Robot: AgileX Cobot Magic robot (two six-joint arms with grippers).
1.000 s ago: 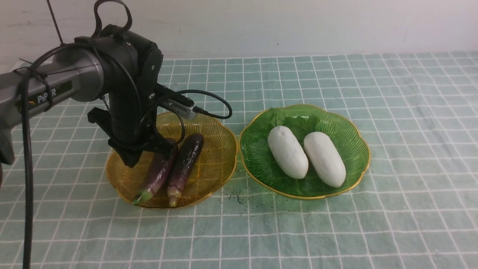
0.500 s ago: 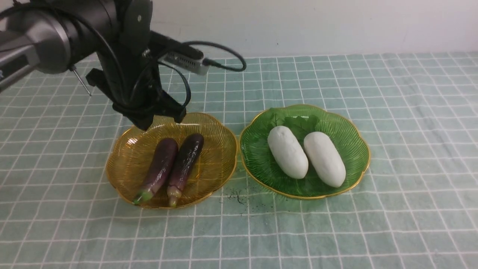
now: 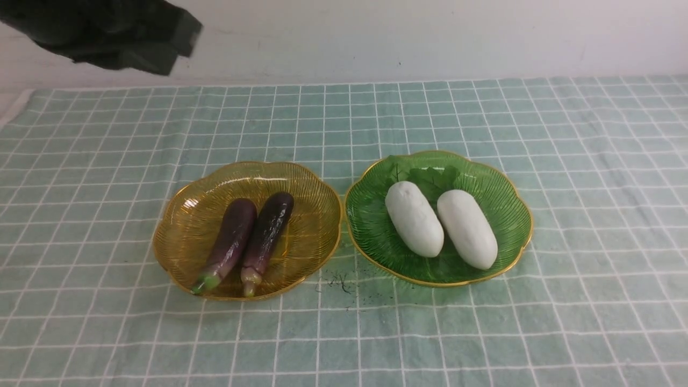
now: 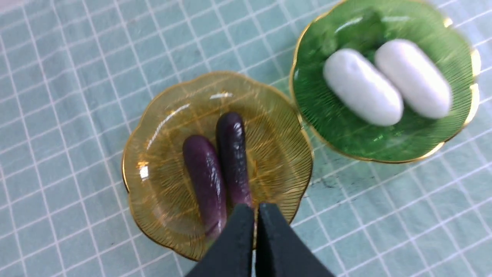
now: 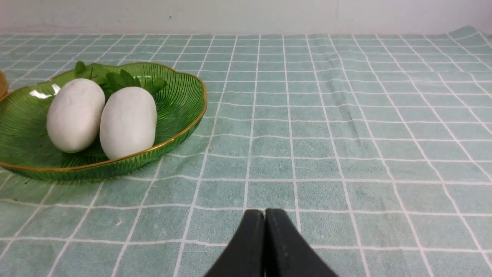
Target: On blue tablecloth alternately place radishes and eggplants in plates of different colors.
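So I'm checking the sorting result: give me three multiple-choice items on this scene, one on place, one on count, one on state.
1. Where do the slim dark purple eggplants lie?
A amber ribbed plate
B green ribbed plate
C checked blue tablecloth

2. How many smooth white radishes are there?
A one
B two
C three

3. The left tool is:
A shut on an eggplant
B open
C shut, empty

Key: 1 A, both lie inside the amber ribbed plate; 2 B, a pair lies in the green ribbed plate; 3 C, its tips meet with nothing between them.
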